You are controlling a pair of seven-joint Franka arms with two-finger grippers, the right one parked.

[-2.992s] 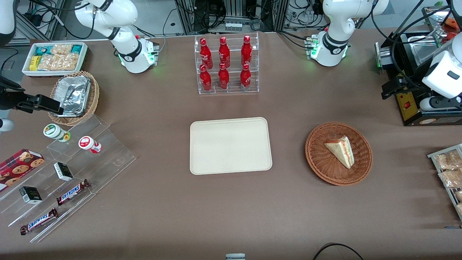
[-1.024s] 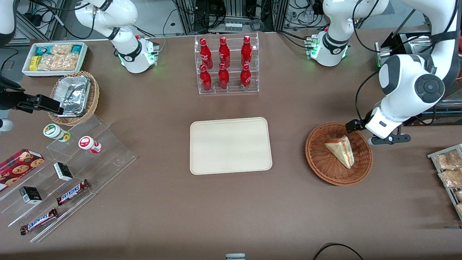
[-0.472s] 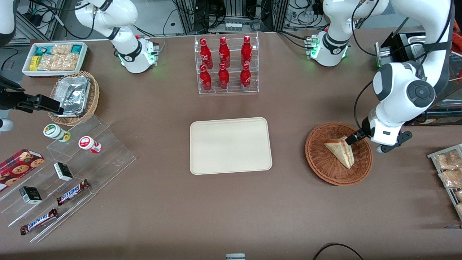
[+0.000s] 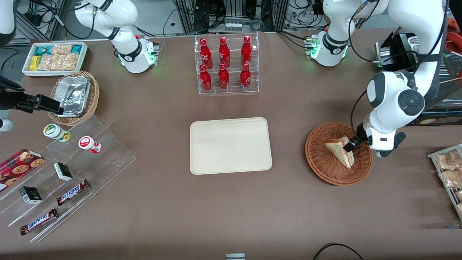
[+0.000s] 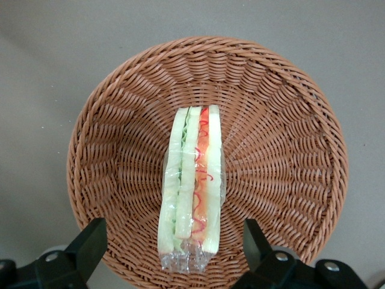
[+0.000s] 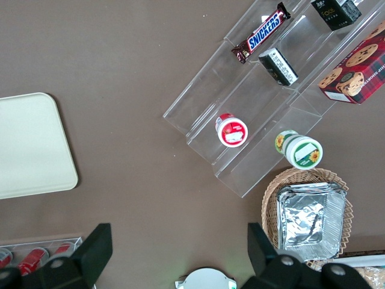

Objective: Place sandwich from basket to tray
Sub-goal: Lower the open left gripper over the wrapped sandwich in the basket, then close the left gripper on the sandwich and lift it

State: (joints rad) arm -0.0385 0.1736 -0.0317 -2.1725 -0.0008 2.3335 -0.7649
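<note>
Over the round reddish-brown wicker basket (image 4: 338,154), toward the working arm's end of the brown table (image 4: 231,202), the left gripper (image 5: 174,241) is seen poised w/ fingers (image 5: 89,243) spread wide, one to each side of the clear-wrapped triangular sandwich (image 5: 191,188); nothing is pinched. Fingertips are in sight at the wrist view's lower edge, held above the weave and not touching it. From the front only one dark finger (image 4: 350,145) is made out, at the sandwich's (image 4: 340,149) thick end; the rest is hidden under the white wrist housing. The arm is bent down steeply from its base near the table's farther edge, wrist approx. over the basket rim. The sandwich is laid on edge in the basket (image 5: 120,150), red and green filling turned up toward the wrist cam. The cream-beige rectangular tray (image 4: 230,145) is found at mid-table, well apart from the basket, nothing on it. Bagged snacks (image 4: 447,169) are cropped at the edge nearest the working arm.
</note>
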